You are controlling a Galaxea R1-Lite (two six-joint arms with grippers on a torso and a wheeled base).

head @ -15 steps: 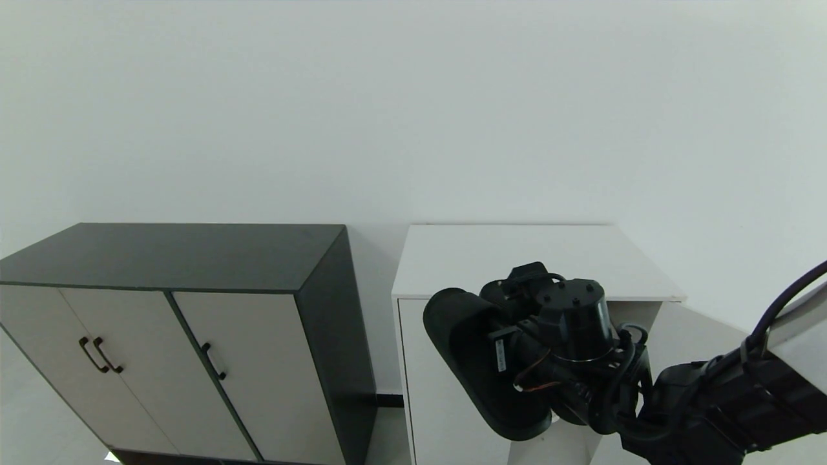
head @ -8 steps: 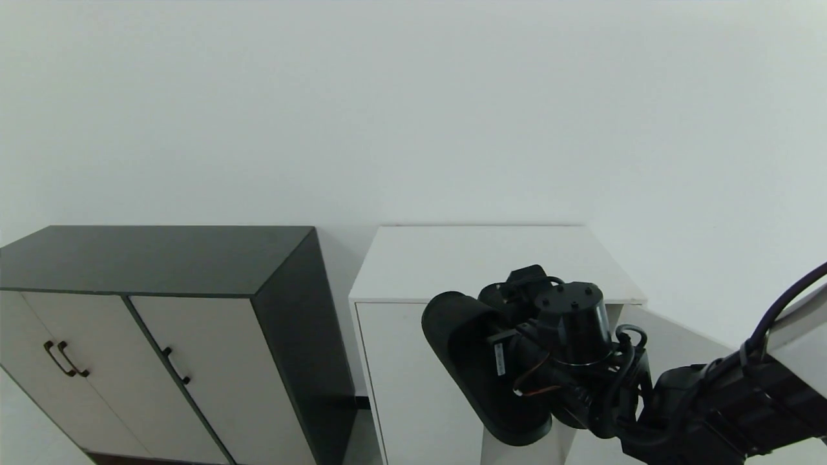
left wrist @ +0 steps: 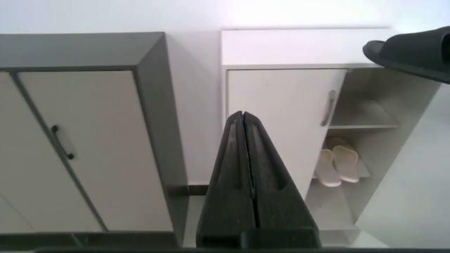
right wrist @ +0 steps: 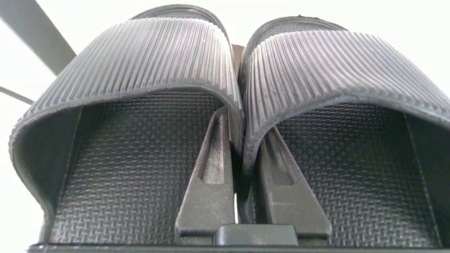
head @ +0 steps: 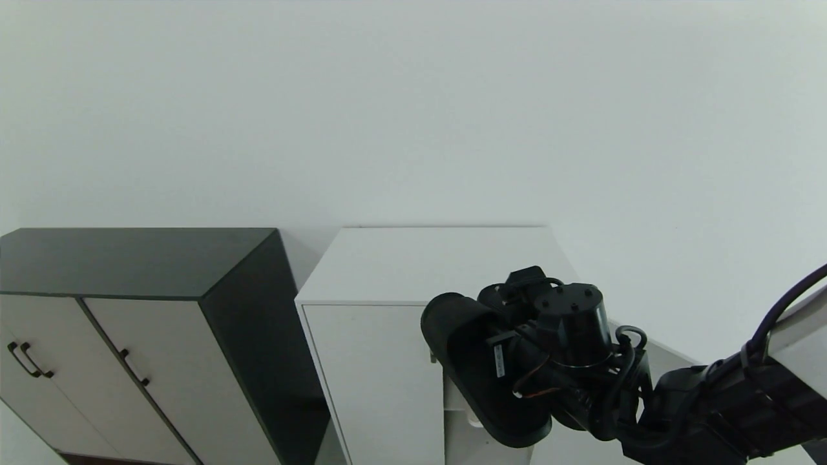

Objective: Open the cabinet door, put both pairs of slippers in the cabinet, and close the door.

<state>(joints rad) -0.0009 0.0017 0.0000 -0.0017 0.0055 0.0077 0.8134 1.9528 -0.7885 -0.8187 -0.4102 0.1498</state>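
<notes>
Slippers (right wrist: 140,91), the black pair, were clamped between my right gripper's (right wrist: 239,140) jaws, left gripper (left wrist: 243,123) closed on nothing; cabinet (left wrist: 302,46) stood open beyond both, white pair (left wrist: 337,165) shelved, so I judged insertion came next.

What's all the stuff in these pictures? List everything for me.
white cabinet: one, white, against the wall, right half open.
dark cabinet: one, dark body with beige doors shut, left of the white cabinet.
pale slippers: one pair, cream, on a lower shelf inside the white cabinet.
black slippers: one pair, black, held up before the white cabinet.
left gripper: one, black, shut and empty, facing the cabinets.
right gripper: one, black, shut on the black slippers.
</notes>
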